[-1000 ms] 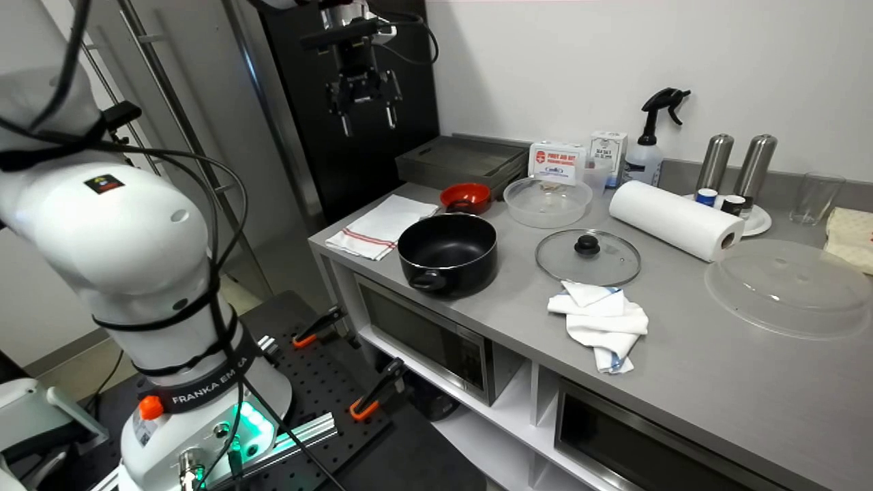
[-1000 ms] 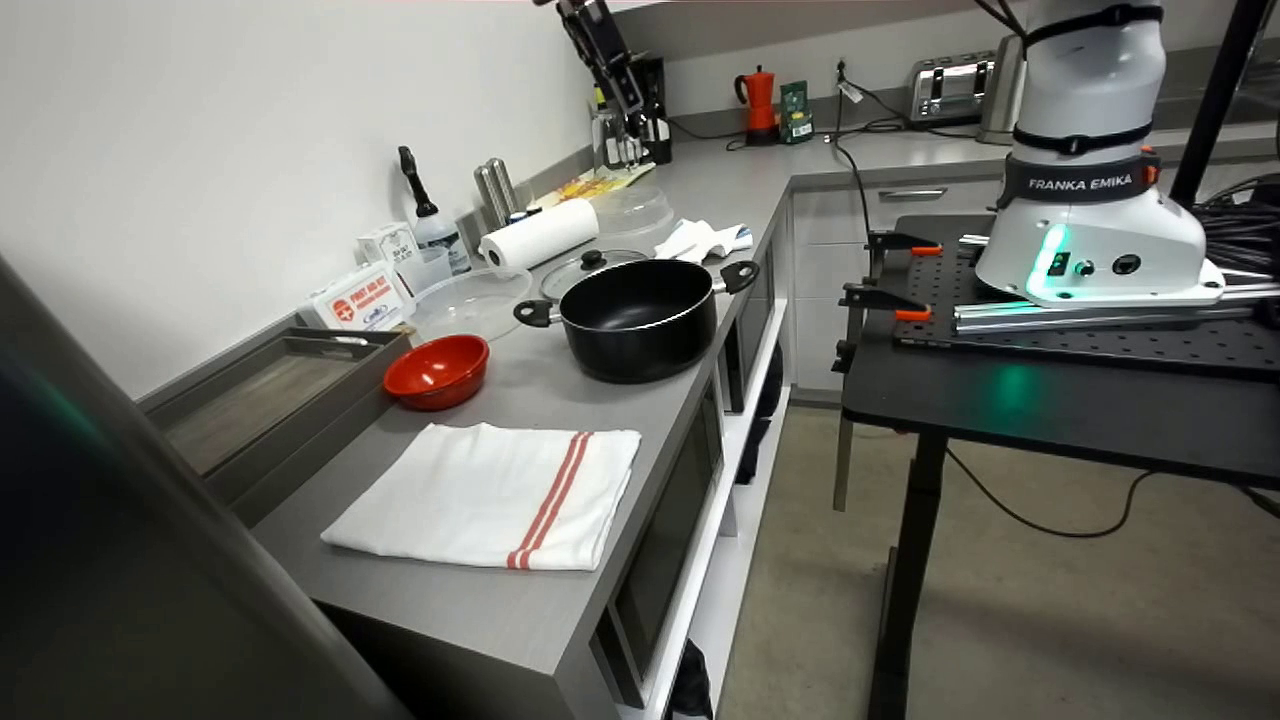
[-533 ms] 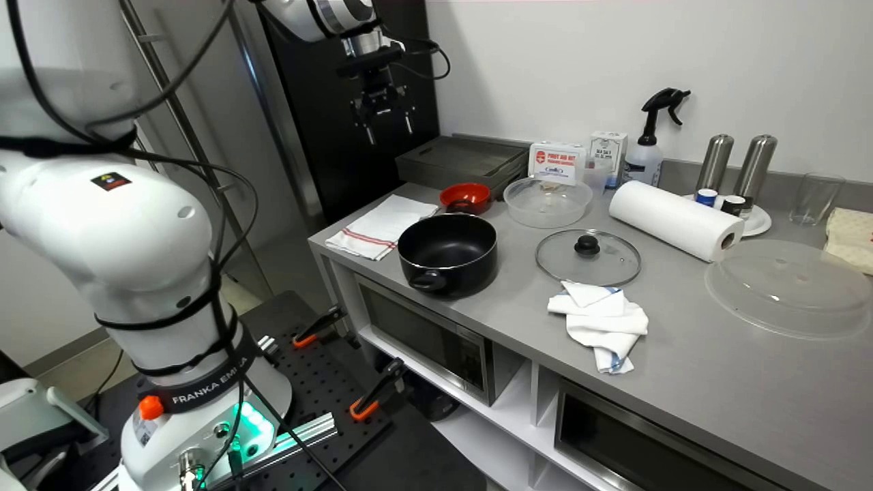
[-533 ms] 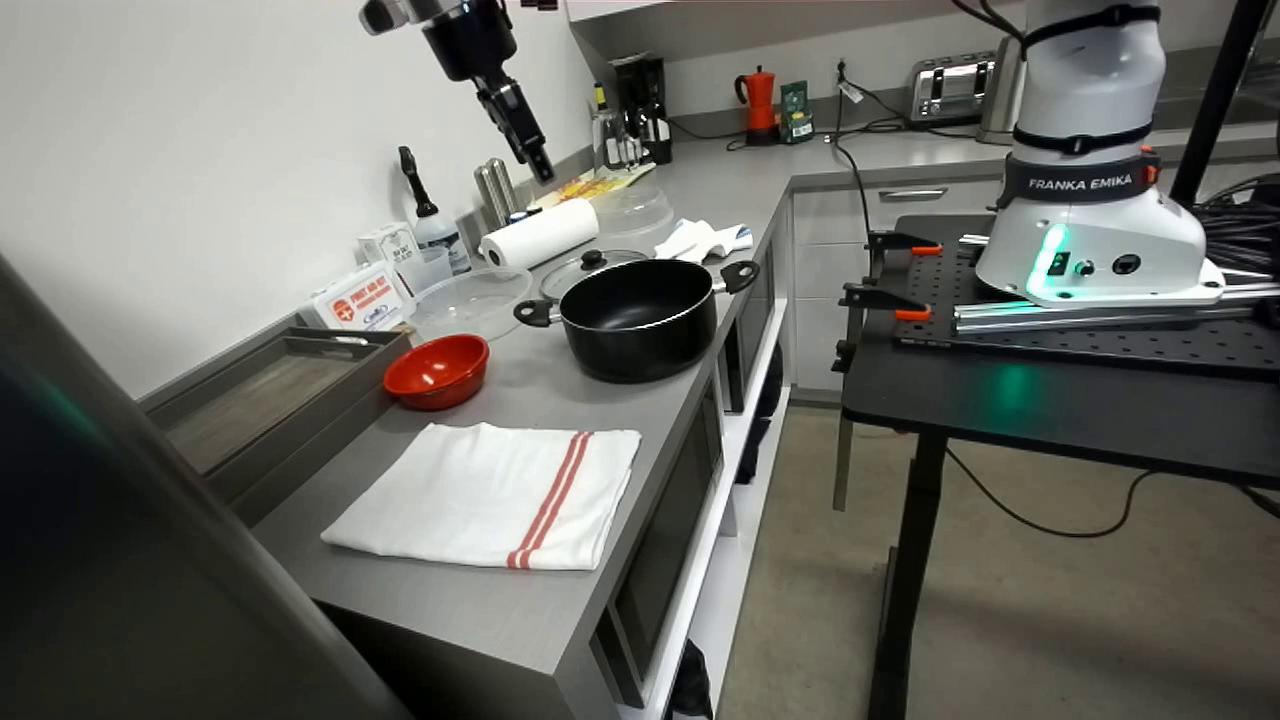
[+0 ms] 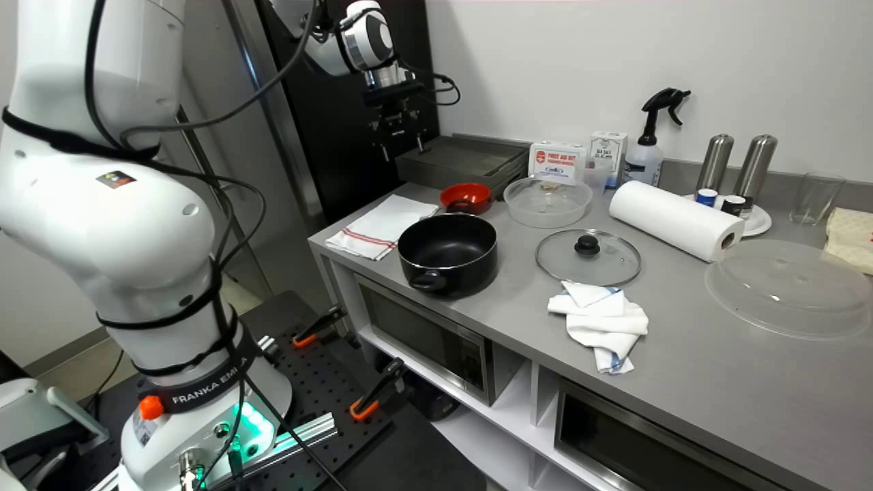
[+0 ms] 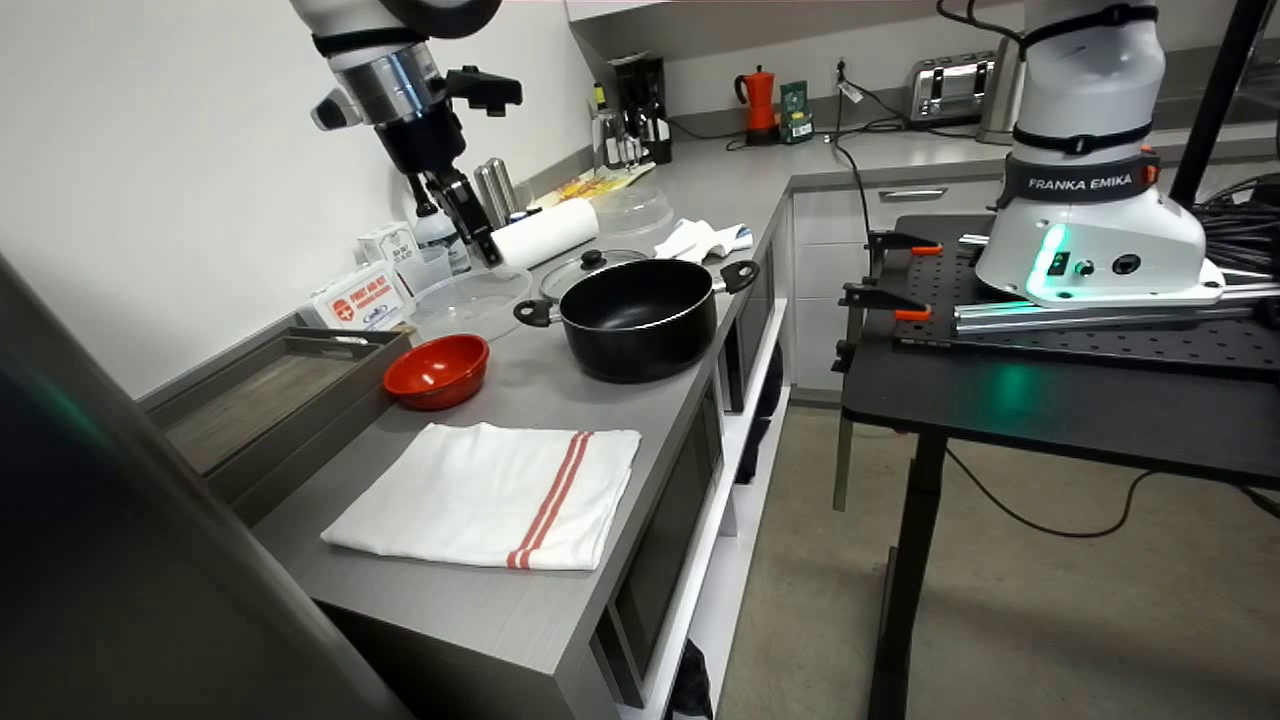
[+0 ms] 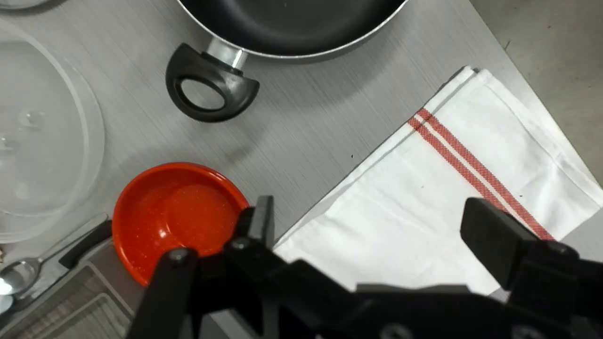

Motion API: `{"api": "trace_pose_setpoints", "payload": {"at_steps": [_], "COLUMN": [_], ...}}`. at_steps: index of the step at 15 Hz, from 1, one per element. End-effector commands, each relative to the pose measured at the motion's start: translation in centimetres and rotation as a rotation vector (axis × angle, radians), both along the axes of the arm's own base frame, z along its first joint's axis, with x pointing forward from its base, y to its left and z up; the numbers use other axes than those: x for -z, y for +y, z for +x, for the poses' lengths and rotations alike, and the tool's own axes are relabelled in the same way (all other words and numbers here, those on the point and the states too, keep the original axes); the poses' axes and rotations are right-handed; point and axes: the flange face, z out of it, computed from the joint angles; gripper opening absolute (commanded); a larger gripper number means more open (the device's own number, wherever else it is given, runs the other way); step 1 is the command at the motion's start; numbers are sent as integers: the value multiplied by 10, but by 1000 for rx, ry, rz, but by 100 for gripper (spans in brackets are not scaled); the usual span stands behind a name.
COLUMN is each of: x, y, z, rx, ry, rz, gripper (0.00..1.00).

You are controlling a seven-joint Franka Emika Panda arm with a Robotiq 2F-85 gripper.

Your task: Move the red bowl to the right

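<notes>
- My gripper hangs empty, jaws spread wide, the towel visible between.
- In the wrist view, the red bowl sits left.
- I should shift left, straddling its rim, before lowering.

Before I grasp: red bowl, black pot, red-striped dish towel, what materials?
Red bowl: glossy, sharp highlights; probably plastic, possibly ceramic. Black pot: likely metal, satin dark coating, silvery rim. Red-striped dish towel: matte woven fabric, maybe cotton; layered folds.
</notes>
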Motion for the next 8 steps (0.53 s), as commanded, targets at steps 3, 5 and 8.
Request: {"api": "trace_pose_setpoints", "payload": {"at_steps": [3, 5, 8], "x": [54, 70, 89], "y": [29, 36, 41], "z": [35, 45, 62], "rx": [-113, -144, -179], "ry": [-17, -37, -75], "rz": [18, 31, 46], "gripper": [100, 100, 100]}}
